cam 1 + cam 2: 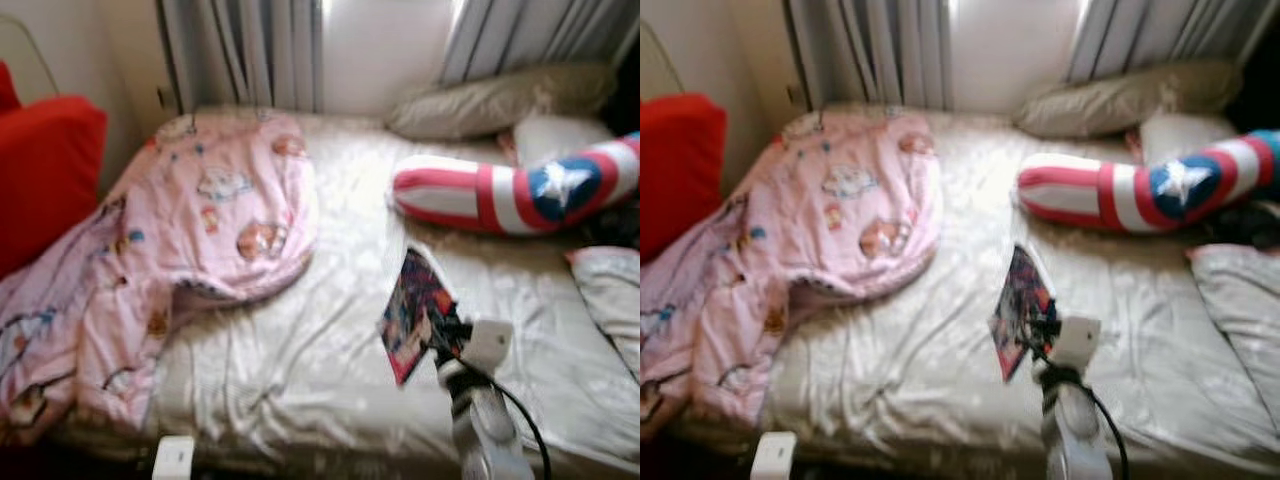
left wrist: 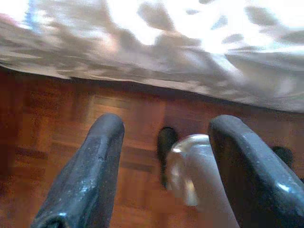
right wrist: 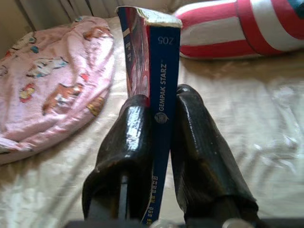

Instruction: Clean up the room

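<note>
1. A bed [image 1: 330,370] covered with a pale, creased sheet is seen from the robot's head, with curtains [image 1: 240,50] and a bright window behind it.
2. The right gripper [image 3: 164,142] is closed on a book [image 3: 152,66]; the blue spine, printed "GEMPAK STARZ", is clamped between the two black fingers [image 3: 123,152], and the book is held upright above the sheet near the bed's front edge.
3. In the head views the same book [image 1: 415,312] is seen at the end of the silver right arm [image 1: 485,410], with a black cable looping beside the arm.
4. A pink quilt [image 1: 190,240] with cartoon prints is heaped on the robot's left part of the bed and is draped over its edge.
5. A red cushion [image 1: 45,170] is placed at the far left, beside the quilt.
6. A red, white and blue striped bolster [image 1: 520,190] bearing a star lies beyond the book, well apart from it.
7. A beige pillow [image 1: 490,100] lies by the window, and a pale pillow [image 1: 610,290] lies at the right edge.
8. The left gripper [image 2: 164,166] is held open, its fingers spread, over a wooden floor [image 2: 57,123] beside the hanging sheet.
</note>
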Motion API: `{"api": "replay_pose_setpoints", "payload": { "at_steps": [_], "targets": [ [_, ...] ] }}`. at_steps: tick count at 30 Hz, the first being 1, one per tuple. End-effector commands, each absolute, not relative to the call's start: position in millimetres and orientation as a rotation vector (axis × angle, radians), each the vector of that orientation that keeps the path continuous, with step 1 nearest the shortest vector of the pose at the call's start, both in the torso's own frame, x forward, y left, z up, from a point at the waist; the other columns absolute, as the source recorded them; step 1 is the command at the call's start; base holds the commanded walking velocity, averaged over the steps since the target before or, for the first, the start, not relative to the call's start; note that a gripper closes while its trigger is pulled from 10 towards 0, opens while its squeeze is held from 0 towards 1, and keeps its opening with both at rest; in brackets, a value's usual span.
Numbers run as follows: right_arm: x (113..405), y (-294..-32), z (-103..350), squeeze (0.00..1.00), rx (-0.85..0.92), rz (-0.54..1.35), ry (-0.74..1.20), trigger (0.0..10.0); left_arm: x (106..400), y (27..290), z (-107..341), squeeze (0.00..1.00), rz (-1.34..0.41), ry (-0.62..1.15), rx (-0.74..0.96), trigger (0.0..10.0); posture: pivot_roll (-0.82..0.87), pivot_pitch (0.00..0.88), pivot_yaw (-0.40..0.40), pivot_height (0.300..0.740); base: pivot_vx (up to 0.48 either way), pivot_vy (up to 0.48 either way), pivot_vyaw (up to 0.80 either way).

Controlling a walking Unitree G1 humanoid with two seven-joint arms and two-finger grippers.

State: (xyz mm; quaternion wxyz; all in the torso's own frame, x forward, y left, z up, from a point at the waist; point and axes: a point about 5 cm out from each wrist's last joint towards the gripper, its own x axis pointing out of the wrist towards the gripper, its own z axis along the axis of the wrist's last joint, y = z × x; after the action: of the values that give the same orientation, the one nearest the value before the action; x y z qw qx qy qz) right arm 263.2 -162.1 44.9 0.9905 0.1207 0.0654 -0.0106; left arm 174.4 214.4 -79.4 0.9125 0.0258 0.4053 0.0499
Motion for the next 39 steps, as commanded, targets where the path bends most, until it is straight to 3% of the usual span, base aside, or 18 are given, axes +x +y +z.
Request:
{"api": "replay_pose_setpoints", "payload": {
  "at_steps": [1,22,39],
  "targets": [
    [269.5,-162.1,55.6,0.00,0.247,-0.022,0.078,10.0,165.4,213.7,-84.0,0.00,0.096,0.870,0.059,10.0,0.15,0.076,-0.043,0.740,0.000,-0.330,0.00],
    [269.8,-164.6,55.6,0.00,0.244,-0.038,0.078,10.0,169.6,214.6,-81.8,0.00,0.097,0.853,0.058,10.0,0.15,0.086,-0.043,0.740,0.000,-0.326,0.00],
    [270.3,-163.7,55.1,0.00,0.253,-0.039,0.082,10.0,172.8,211.7,-81.3,0.00,0.116,0.851,0.033,10.0,0.15,0.075,-0.042,0.740,0.000,0.000,0.00]
  ]
}}
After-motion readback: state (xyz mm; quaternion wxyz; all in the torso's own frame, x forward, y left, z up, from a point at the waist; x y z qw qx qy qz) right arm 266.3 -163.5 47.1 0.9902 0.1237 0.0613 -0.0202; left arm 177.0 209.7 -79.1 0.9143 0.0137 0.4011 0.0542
